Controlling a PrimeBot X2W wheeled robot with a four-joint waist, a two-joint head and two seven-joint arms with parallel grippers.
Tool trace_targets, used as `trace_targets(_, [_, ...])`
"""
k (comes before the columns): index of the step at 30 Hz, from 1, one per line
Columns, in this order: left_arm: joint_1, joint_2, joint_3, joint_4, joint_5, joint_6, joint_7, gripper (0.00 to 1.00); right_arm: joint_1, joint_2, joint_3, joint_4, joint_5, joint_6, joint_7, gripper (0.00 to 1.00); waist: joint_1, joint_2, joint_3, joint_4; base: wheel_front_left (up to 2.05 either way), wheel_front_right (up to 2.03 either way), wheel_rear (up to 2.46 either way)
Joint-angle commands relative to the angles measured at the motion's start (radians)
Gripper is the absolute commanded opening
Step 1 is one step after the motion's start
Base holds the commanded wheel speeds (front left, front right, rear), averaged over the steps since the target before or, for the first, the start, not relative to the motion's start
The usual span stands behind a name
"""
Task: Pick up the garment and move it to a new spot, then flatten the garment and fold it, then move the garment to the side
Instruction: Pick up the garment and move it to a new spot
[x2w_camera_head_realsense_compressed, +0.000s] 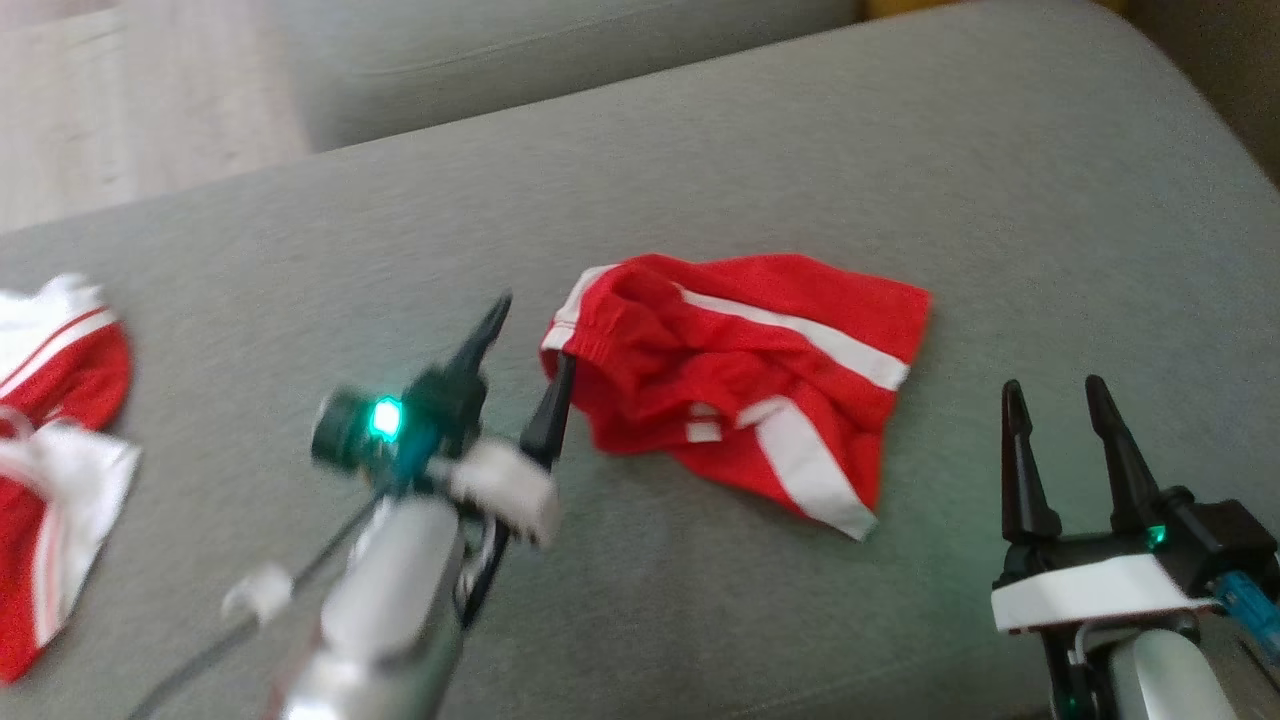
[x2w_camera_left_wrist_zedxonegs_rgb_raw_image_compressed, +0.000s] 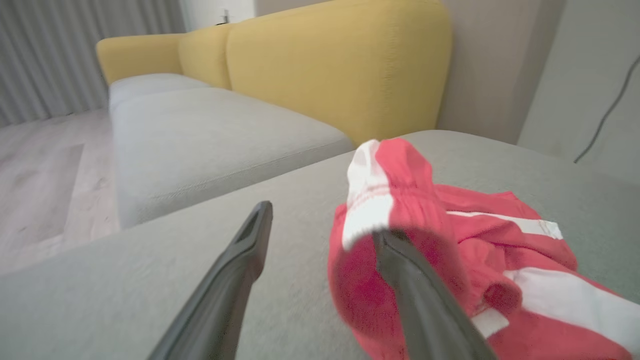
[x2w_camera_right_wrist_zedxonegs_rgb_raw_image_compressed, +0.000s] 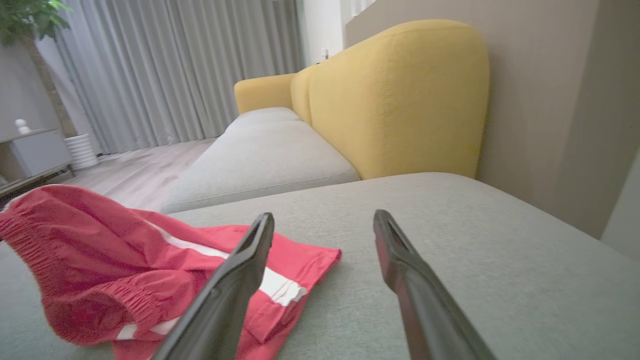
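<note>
Garment (x2w_camera_head_realsense_compressed: 740, 370) is lying bunched on the gray cushion (x2w_camera_head_realsense_compressed: 900, 150) in your head view, its edge touching one finger of your spread left gripper (x2w_camera_head_realsense_compressed: 534, 330). In your left wrist view, red cloth is bulging over that finger. In your right wrist view, your right gripper (x2w_camera_right_wrist_zedxonegs_rgb_raw_image_compressed: 324, 216) is standing spread, garment just beside it.

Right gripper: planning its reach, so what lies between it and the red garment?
Bare grey cushion, seen in the head view, separates right gripper from red garment.
</note>
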Motion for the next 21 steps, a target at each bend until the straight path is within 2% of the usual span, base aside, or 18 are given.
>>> trace_targets(1, [0.064,0.023,0.056,-0.093,-0.012,0.021,-0.005,1.00,-0.019,-0.005,0.020,-0.018,-0.012,0.007,0.000,1.00,-0.0002,0.0000,-0.016,0.079,0.00,0.00,0.00])
trace_targets(7, [0.325,0.023,0.115,-0.300,-0.019,0.094,-0.005,1.00,0.032,-0.005,0.013,0.014,-0.044,0.007,0.000,1.00,-0.0002,0.0000,-0.087,0.198,0.00,0.00,0.00])
trace_targets(12, [0.465,0.023,0.148,-0.427,-0.033,0.132,-0.005,1.00,0.056,-0.005,0.011,0.031,-0.046,0.007,0.000,1.00,-0.0002,0.0000,-0.133,0.244,0.00,0.00,0.00])
trace_targets(17, [0.602,0.022,0.192,-0.584,0.008,0.171,-0.005,1.00,0.098,-0.005,0.017,0.023,-0.037,0.007,0.000,1.00,-0.0002,0.0000,-0.190,0.272,0.00,0.00,0.00])
trace_targets(21, [0.680,0.022,0.210,-0.680,0.026,0.178,-0.005,1.00,0.132,-0.005,0.034,0.000,-0.030,0.007,0.000,1.00,-0.0002,0.0000,-0.223,0.282,0.00,0.00,0.00])
